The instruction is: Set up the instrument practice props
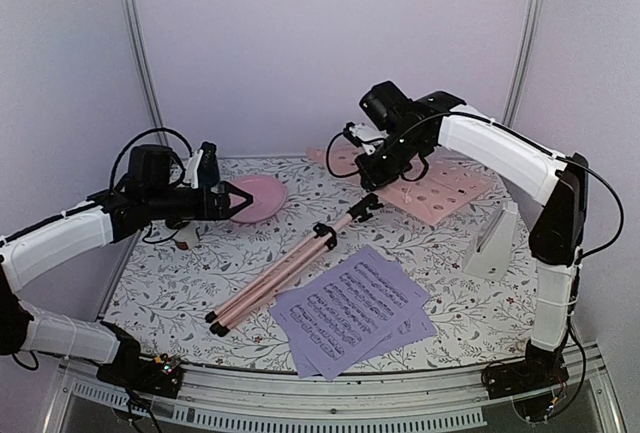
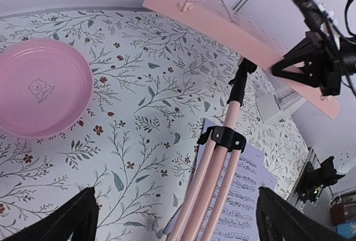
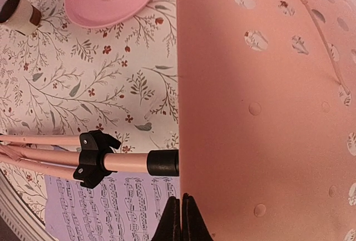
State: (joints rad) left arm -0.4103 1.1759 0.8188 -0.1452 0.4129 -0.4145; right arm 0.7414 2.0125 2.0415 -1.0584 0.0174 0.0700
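Music stand (image 1: 292,263) is laid across counter ctr, its desk toward far-right corner, clamped by right pincer (image 1: 370,175); left pincer (image 1: 238,202) is spread wide, empty. Thin edge grip could be lost on lifting, w/ legs dragged thru sheet music (image 1: 350,318)

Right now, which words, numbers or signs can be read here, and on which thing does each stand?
Round pink plate: bear emblem with tiny lettering, too small to read.
Lavender printed sheet music pages: music notation only, no legible words.
Small white pyramid-shaped metronome: markings too blurred.

Cup (image 3: 16,15) — partly off left edge
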